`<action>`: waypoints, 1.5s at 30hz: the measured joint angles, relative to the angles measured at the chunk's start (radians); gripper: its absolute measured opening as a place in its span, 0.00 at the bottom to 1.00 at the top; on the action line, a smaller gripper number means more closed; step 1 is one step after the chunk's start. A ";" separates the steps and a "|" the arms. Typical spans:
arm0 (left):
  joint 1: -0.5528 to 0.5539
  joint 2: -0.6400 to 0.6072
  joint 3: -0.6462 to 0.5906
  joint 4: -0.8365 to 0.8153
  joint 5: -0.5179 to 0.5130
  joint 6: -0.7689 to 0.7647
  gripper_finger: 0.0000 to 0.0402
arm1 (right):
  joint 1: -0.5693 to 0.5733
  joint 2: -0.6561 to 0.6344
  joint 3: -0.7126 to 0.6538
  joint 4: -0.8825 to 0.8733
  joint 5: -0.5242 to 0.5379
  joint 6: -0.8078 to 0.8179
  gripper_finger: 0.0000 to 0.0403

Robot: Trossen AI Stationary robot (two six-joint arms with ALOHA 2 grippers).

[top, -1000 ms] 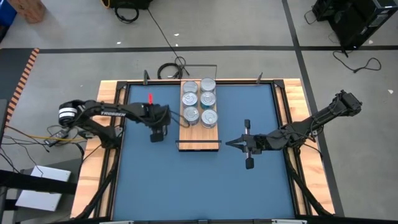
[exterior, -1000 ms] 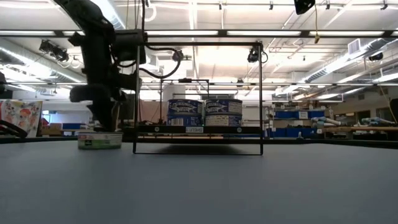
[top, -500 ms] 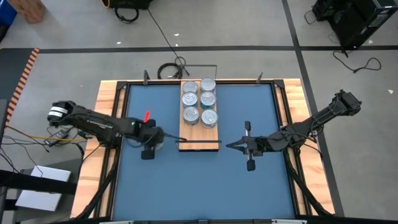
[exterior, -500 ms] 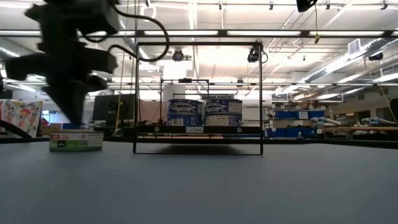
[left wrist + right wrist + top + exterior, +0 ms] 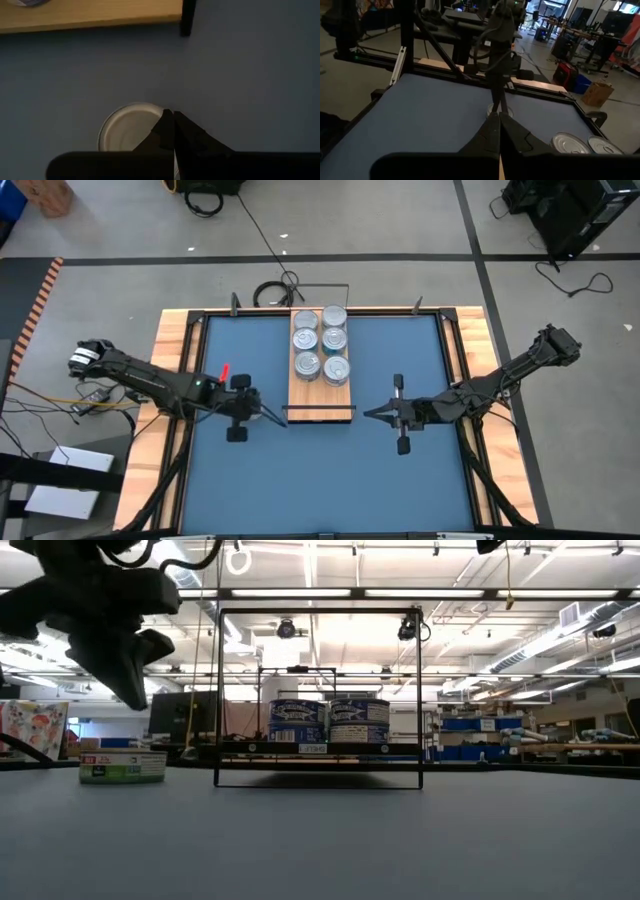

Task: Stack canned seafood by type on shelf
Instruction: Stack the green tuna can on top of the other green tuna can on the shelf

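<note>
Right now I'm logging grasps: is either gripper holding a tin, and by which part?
Nothing is held. The left gripper is shut and empty above the loose tin on the table; the right gripper is shut and empty beside the shelf.

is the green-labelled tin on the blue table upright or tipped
Upright. The short round green-labelled tin sits flat on the blue table in the low view, and the left wrist view shows its round silver top facing up.

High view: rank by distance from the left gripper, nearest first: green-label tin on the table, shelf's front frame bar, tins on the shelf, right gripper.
1. Green-label tin, directly beneath the left gripper.
2. Shelf's front frame bar, just to its right.
3. Tins on the shelf, toward the table's back.
4. Right gripper, past the shelf.
</note>
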 joint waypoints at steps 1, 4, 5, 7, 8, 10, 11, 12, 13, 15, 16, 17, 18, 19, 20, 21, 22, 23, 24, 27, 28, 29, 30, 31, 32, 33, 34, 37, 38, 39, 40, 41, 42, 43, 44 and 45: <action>-0.001 0.000 0.000 -0.011 -0.005 0.020 0.00 | 0.000 0.000 0.000 0.000 0.000 0.000 0.01; 0.009 0.018 -0.011 -0.012 -0.015 0.068 0.00 | 0.000 0.000 0.000 0.003 0.000 0.000 0.01; 0.015 0.026 -0.019 -0.017 -0.030 0.088 0.00 | 0.000 0.000 0.000 0.004 0.000 -0.001 0.01; 0.025 0.045 -0.028 -0.024 -0.049 0.136 0.00 | 0.000 0.000 0.000 0.009 0.000 -0.005 0.01; 0.030 0.056 -0.032 -0.016 -0.059 0.169 0.00 | 0.000 0.000 0.000 0.010 0.000 -0.006 0.01; 0.030 0.081 -0.036 -0.012 -0.061 0.246 0.00 | 0.000 0.000 0.000 0.010 0.000 -0.007 0.01; 0.030 0.095 -0.037 -0.014 -0.061 0.284 0.00 | 0.000 0.000 0.000 0.010 0.000 -0.007 0.01; 0.030 0.111 -0.037 -0.008 -0.061 0.320 0.00 | 0.000 0.000 0.000 0.010 0.000 -0.007 0.01; 0.030 0.125 -0.037 -0.001 -0.061 0.353 0.00 | 0.000 0.000 0.000 0.011 0.000 -0.007 0.01; 0.029 0.154 -0.037 -0.003 -0.057 0.421 0.00 | 0.000 0.000 0.000 0.011 0.000 -0.007 0.01; 0.029 0.171 -0.037 -0.006 -0.058 0.450 0.00 | 0.000 0.000 0.000 0.011 0.000 -0.007 0.01; 0.029 0.186 -0.033 -0.008 -0.062 0.471 0.00 | 0.000 0.000 0.000 0.011 0.000 -0.007 0.01; 0.028 0.197 -0.032 -0.006 -0.062 0.488 0.00 | 0.000 0.000 0.000 0.011 0.000 -0.007 0.01; 0.025 0.204 -0.031 -0.006 -0.062 0.495 0.00 | 0.000 0.000 0.000 0.011 0.000 -0.007 0.01; 0.020 0.211 -0.031 -0.006 -0.062 0.499 0.00 | 0.000 0.000 0.000 0.010 0.000 -0.007 0.01; 0.013 0.215 -0.030 -0.007 -0.063 0.504 0.00 | 0.000 0.000 0.000 0.011 0.000 -0.007 0.01; 0.004 0.216 -0.026 -0.010 -0.064 0.506 0.00 | 0.000 0.000 0.000 0.011 0.000 -0.007 0.01; -0.007 0.217 -0.022 -0.013 -0.068 0.506 0.00 | 0.000 0.000 0.000 0.011 0.000 -0.007 0.01; -0.019 0.219 -0.016 -0.017 -0.072 0.498 0.00 | 0.000 0.000 0.000 0.011 0.000 -0.007 0.01; -0.062 0.221 0.008 -0.007 -0.019 0.479 0.00 | 0.000 0.000 0.000 0.011 0.000 -0.007 0.01; -0.075 0.222 0.011 -0.004 -0.004 0.475 0.00 | 0.000 0.000 0.000 0.011 0.000 -0.007 0.01; -0.087 0.221 0.011 0.001 0.003 0.467 0.00 | 0.000 0.000 0.000 0.011 0.000 -0.007 0.01; -0.096 0.222 0.011 0.007 0.002 0.458 0.00 | 0.001 0.000 0.000 0.011 0.000 -0.006 0.01; -0.106 0.225 0.011 0.019 0.001 0.439 0.00 | 0.004 0.000 0.000 0.011 0.000 -0.004 0.01; -0.115 0.228 0.011 0.035 0.001 0.427 0.00 | 0.008 0.000 0.000 0.014 0.000 -0.004 0.01; -0.128 0.229 0.011 0.049 0.001 0.409 0.00 | 0.013 0.000 0.000 0.020 0.000 -0.005 0.01; -0.144 0.231 0.011 0.065 0.006 0.390 0.00 | 0.019 0.000 0.000 0.026 0.000 -0.006 0.01; -0.191 0.259 0.012 0.138 0.007 0.365 0.00 | 0.038 0.001 0.004 0.041 0.000 -0.011 0.01; -0.205 0.271 0.013 0.164 0.006 0.356 0.00 | 0.046 0.008 0.014 0.040 0.001 -0.012 0.01; -0.220 0.288 0.014 0.191 -0.002 0.353 0.00 | 0.053 0.017 0.029 0.038 0.004 -0.012 0.01; -0.234 0.306 0.016 0.221 -0.007 0.350 0.00 | 0.062 0.030 0.045 0.029 0.011 -0.014 0.01; -0.246 0.322 0.018 0.245 -0.009 0.343 0.00 | 0.070 0.048 0.062 0.022 0.024 -0.020 0.01; -0.257 0.337 0.019 0.261 -0.014 0.333 0.00 | 0.078 0.072 0.085 0.020 0.031 -0.032 0.01; -0.264 0.350 0.021 0.275 -0.019 0.328 0.00 | 0.085 0.096 0.106 0.015 0.037 -0.040 0.01; -0.271 0.363 0.026 0.285 -0.022 0.325 0.00 | 0.091 0.122 0.128 0.001 0.045 -0.049 0.01; -0.278 0.371 0.033 0.289 -0.026 0.316 0.00 | 0.096 0.152 0.156 -0.008 0.051 -0.054 0.01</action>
